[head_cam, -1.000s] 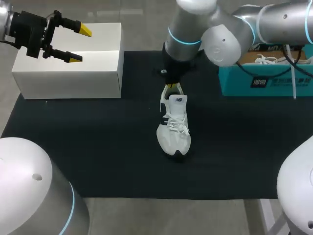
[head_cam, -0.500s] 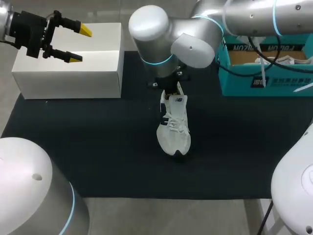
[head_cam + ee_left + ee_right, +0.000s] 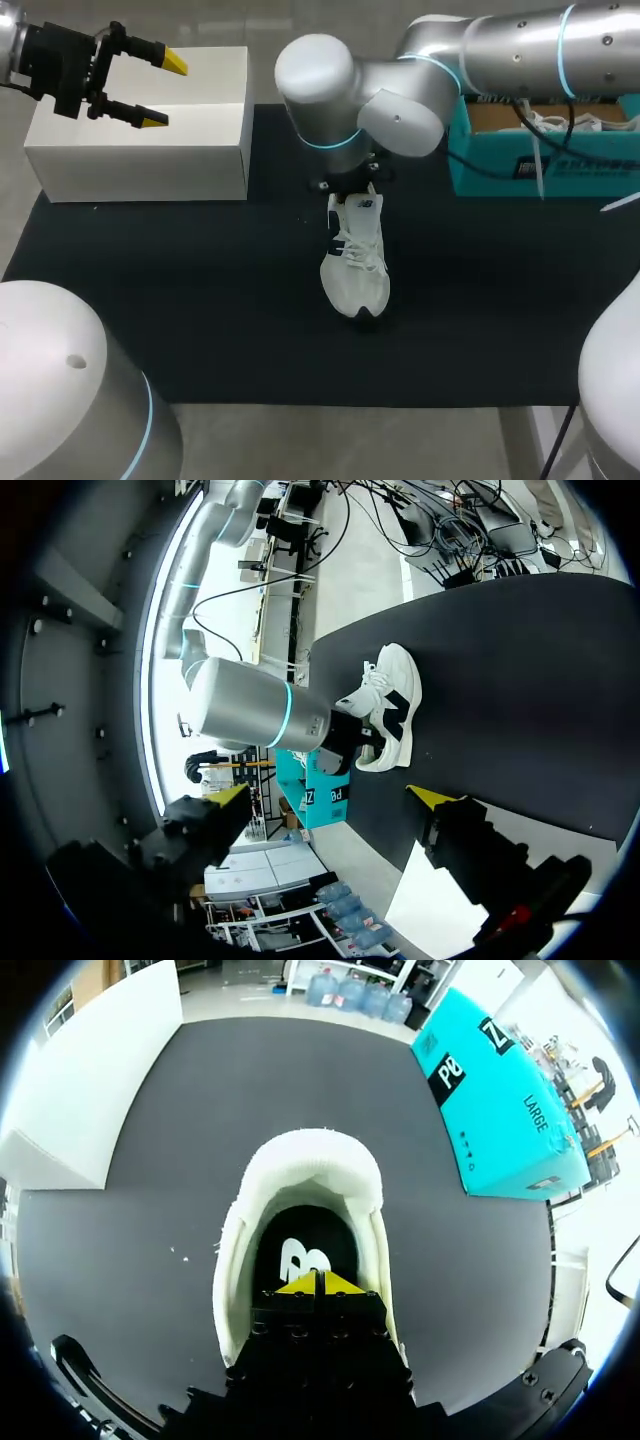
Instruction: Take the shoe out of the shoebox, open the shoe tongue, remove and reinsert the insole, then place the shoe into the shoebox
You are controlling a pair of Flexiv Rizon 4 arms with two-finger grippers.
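Note:
A white sneaker (image 3: pixel 355 258) stands upright on the black mat (image 3: pixel 200 300), toe toward the front edge; it also shows far ahead of the left gripper (image 3: pixel 392 702). My right arm (image 3: pixel 340 90) comes in over the shoe's heel end and hides its own gripper from above. In the right wrist view my right gripper (image 3: pixel 318 1282) is shut, yellow tips together, down inside the shoe's opening (image 3: pixel 300 1165) just over the black insole (image 3: pixel 300 1255). Whether it pinches anything is hidden. My left gripper (image 3: pixel 165 92) hangs open over the white box (image 3: pixel 140 140), its jaws wide apart (image 3: pixel 335 795).
The teal shoebox (image 3: pixel 500 165) stands open at the back right with another white shoe (image 3: pixel 560 122) inside; it lies beside the right gripper (image 3: pixel 500 1090). The white box occupies the back left corner (image 3: pixel 90 1070).
My right arm's elbow has swung leftward over the shoe's heel, covering the yellow tip that showed there before. The shoe and the left arm have stayed put.

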